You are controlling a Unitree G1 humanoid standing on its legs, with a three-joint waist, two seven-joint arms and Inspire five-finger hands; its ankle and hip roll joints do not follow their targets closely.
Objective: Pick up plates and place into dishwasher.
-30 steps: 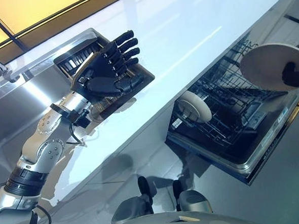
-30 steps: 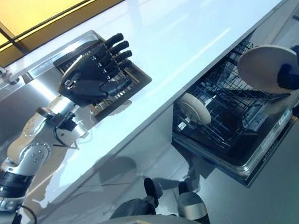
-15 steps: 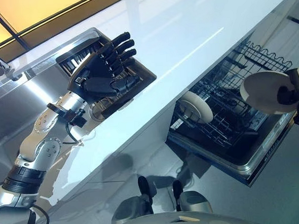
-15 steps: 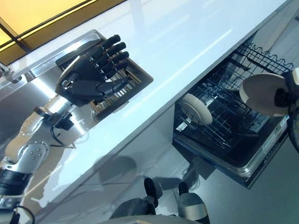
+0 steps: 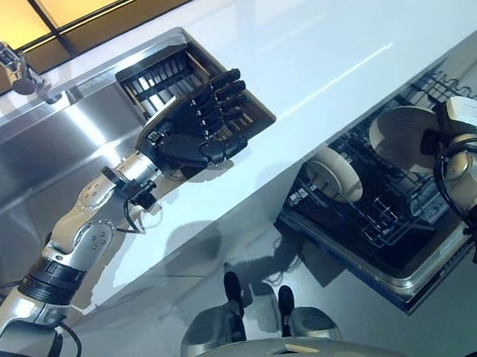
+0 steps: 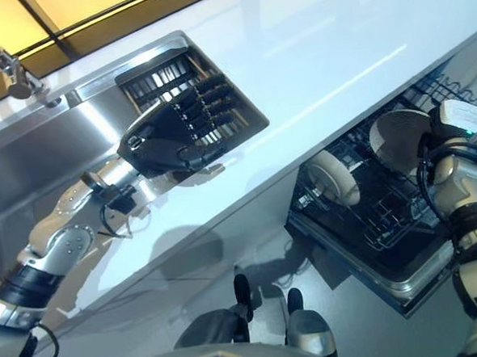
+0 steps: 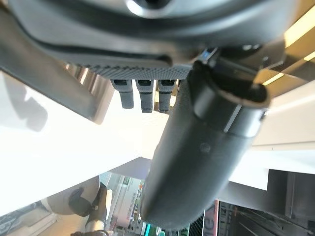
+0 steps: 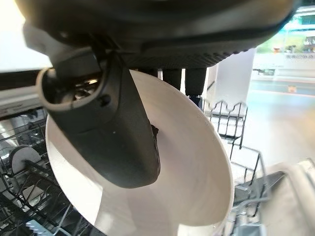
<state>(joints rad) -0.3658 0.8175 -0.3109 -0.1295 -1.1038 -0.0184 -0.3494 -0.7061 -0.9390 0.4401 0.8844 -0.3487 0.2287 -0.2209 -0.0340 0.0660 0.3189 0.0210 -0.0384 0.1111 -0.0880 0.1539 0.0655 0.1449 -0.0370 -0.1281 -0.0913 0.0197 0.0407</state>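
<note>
Since a second ago the right hand (image 8: 118, 132) has brought its plate (image 5: 400, 138) down from above the far end of the dishwasher toward the rack (image 5: 378, 210), though the whole view has also shifted, so part of that change is the camera's. At this moment the thumb lies across the plate's hollow face and the fingers reach behind its rim, so the hand is pinching the plate, which hangs on edge just above the wire tines. A second plate (image 5: 335, 172) already stands upright in the rack, near the held one on the side toward the counter (image 5: 312, 53). My judgement is that the main danger is a knock or a slip: the grip is on the rim alone, so if the lower edge lands on top of a tine and not between two, the plate could twist out of the pinch and drop onto the rack or the open door. Drifting toward the standing plate could clip it. The left hand (image 5: 194, 133) hovers over the slatted end of the sink (image 5: 50, 149), fingers straight and holding nothing, well apart from the dishwasher
</note>
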